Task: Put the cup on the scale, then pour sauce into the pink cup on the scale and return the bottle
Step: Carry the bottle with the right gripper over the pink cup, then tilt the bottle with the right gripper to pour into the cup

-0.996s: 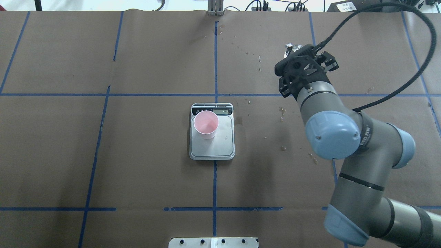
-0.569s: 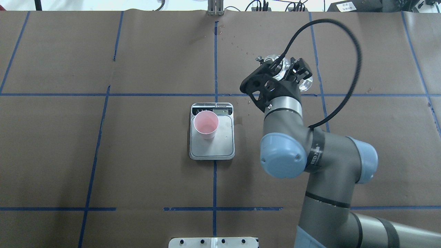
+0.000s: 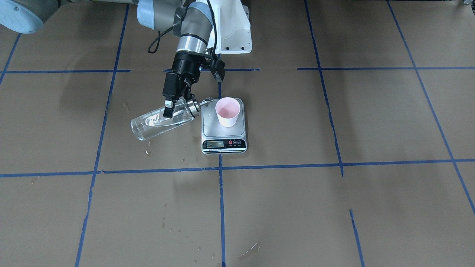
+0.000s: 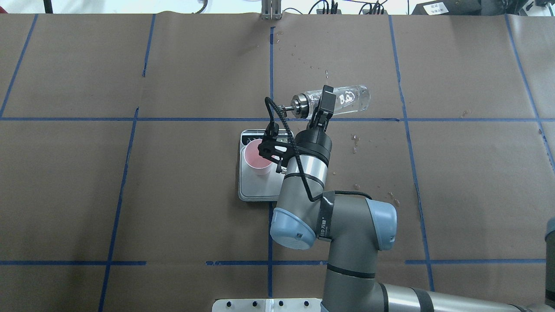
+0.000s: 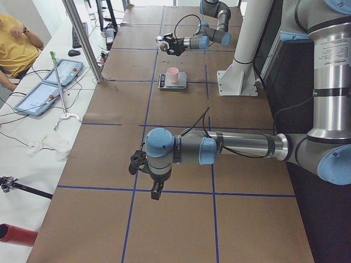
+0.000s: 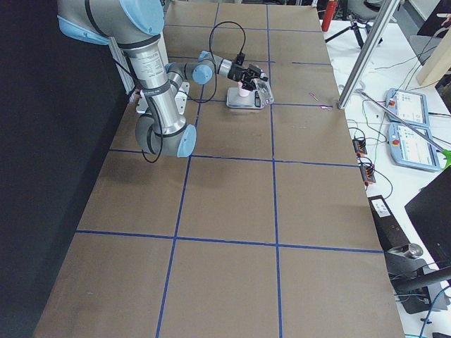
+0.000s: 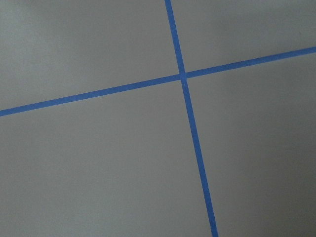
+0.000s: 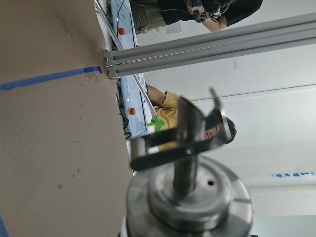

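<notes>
The pink cup [image 3: 227, 111] stands upright on the back part of the steel scale [image 3: 223, 129]. My right gripper [image 3: 170, 109] is shut on the clear glass bottle [image 3: 159, 123] and holds it tipped almost level above the table beside the scale. The metal spout [image 3: 206, 101] points at the cup's rim and stops just short of it. No stream shows, and I cannot make out the sauce level. From overhead, the bottle [image 4: 342, 99] lies behind the scale [image 4: 264, 190], and my right arm covers part of the cup [image 4: 253, 161]. The right wrist view shows the collar [image 8: 190, 197]. My left gripper [image 5: 156, 192] hangs over bare table; I cannot tell whether it is open or closed.
Wet spots [image 4: 354, 143] dot the brown paper to the right of the scale. Blue tape lines [image 4: 270, 65] mark out a grid. The robot's white base [image 3: 232, 33] stands in front of the scale. An operator [image 5: 13, 49], tablets and a metal post [image 5: 82, 38] are at the table's far side.
My right arm has swung left from the back right of the table with the bottle. The bottle is now tipped with its spout toward the cup. Cup and scale have not moved.
</notes>
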`<state>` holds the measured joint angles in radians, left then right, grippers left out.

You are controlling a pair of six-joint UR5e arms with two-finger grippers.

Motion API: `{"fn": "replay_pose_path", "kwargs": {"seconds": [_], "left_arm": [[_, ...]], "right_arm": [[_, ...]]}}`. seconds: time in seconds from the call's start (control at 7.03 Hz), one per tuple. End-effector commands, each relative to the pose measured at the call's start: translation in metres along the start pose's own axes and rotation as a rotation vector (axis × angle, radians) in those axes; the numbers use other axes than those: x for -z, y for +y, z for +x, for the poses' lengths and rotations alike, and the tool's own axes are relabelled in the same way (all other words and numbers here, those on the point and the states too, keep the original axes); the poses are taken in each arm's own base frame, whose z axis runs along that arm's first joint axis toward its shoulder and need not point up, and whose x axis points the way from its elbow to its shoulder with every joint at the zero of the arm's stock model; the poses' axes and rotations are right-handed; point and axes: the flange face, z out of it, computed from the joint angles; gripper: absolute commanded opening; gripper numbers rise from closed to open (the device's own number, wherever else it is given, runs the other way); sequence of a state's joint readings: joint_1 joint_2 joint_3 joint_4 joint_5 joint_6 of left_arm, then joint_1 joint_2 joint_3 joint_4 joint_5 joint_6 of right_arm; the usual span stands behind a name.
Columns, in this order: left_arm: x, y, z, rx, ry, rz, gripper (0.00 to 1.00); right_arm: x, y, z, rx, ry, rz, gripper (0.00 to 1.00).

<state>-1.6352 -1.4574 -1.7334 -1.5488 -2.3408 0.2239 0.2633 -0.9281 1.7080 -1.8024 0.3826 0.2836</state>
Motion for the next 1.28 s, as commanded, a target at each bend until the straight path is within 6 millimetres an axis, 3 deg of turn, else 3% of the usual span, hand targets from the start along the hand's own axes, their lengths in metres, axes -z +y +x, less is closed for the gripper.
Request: {"fn": "replay_pose_path", "kwargs": {"seconds": [0.0,0.28,0.43,1.14], "left_arm": [[0.0,0.001,0.0,0.001,0.0,-0.001,1.0],[0.0,0.001,0.0,0.002,0.0,-0.001,1.0],[0.0,0.001,0.0,0.002,0.0,-0.001,1.0],[0.0,0.001,0.0,0.0,0.0,0.0,1.0]], "right_arm": [[0.01,-0.008,-0.013,0.209,0.101,0.031,0.0],[0.023,0.003,-0.032,0.255,0.135,0.057,0.0],[0.02,0.014,-0.04,0.283,0.163,0.06,0.0],[0.022,0.016,-0.044,0.319,0.196,0.068,0.0]]}}
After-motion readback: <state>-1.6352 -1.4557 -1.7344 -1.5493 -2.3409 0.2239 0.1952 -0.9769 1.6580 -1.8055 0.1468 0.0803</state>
